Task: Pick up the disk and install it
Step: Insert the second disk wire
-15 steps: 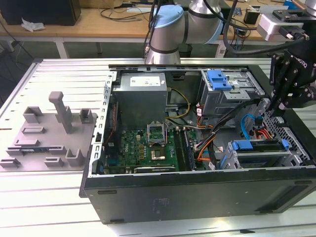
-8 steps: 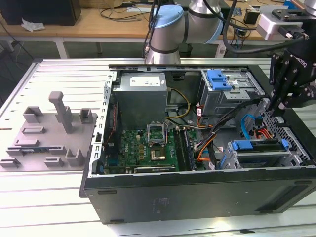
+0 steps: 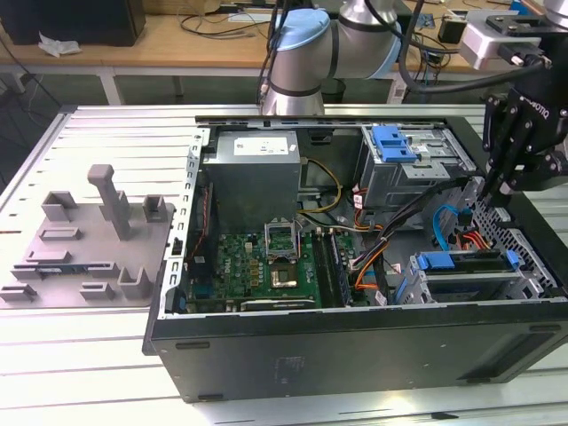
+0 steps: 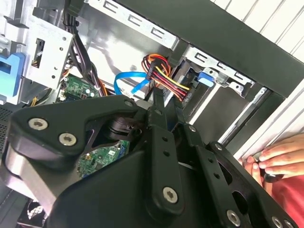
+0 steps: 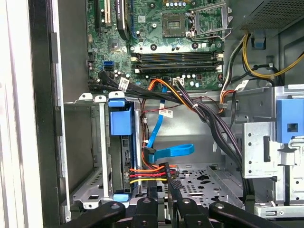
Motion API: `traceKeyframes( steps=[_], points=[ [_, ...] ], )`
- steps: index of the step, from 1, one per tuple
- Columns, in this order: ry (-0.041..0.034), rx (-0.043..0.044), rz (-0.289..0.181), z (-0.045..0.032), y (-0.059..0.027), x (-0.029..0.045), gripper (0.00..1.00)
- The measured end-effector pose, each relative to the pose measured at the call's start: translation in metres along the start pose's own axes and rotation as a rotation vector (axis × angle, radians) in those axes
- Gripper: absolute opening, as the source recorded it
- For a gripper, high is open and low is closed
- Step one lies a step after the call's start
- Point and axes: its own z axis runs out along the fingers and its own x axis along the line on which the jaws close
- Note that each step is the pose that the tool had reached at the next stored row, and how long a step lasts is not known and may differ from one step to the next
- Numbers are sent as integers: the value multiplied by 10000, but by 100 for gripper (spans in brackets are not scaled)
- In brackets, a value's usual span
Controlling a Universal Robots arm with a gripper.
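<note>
Exterior view, left to right. Grey fixture block (image 3: 89,235) with posts and slots sits on the slatted metal tabletop (image 3: 89,373) at mid left. The open PC case (image 3: 355,355) fills centre and right. Inside it: grey power-supply box (image 3: 253,173) at upper centre, green motherboard (image 3: 257,271) below it, and a drive cage with a blue latch (image 3: 395,146) at upper right.

The disk (image 3: 461,271) is already in the case, seated in the lower-right bay. It stands on edge, and its blue bracket shows along the top. A blue SATA cable (image 3: 441,226) and a red/orange/yellow power lead (image 3: 475,238) run to the area just above it.

The arm comes in from top centre; its grey-and-blue joint (image 3: 306,49) is over the back of the case. Its black wrist hangs at the right edge with the claw (image 3: 484,197) pointing down into the case, just above and right of the disk.

First wrist view: the disk (image 5: 121,152) sits upright in its bay at lower left centre, with the power plug (image 5: 167,172) just beside it. The claw (image 5: 160,192) tips at the bottom edge are slightly apart, empty, right next to that plug.

Second wrist view: claw (image 4: 158,102) linkage fills the lower frame. A person's hands hold a small object beyond the case at lower right.
</note>
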Motion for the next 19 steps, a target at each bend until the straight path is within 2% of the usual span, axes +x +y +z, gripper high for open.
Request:
traceKeyframes(
  steps=[4, 6, 7, 10, 15, 16, 19],
  points=[
    [149, 14, -301, -2, 1, -32, 24],
    [278, 9, -444, -2, 2, -42, 24],
    [412, 10, -514, -3, 5, -61, 24],
    [671, 16, -541, -6, 22, -107, 24],
    [1012, 23, -549, -8, 48, -169, 24],
    [1068, 23, -551, -8, 56, -174, 24],
    [1155, 26, -553, -7, 78, -187, 24]
  ],
)
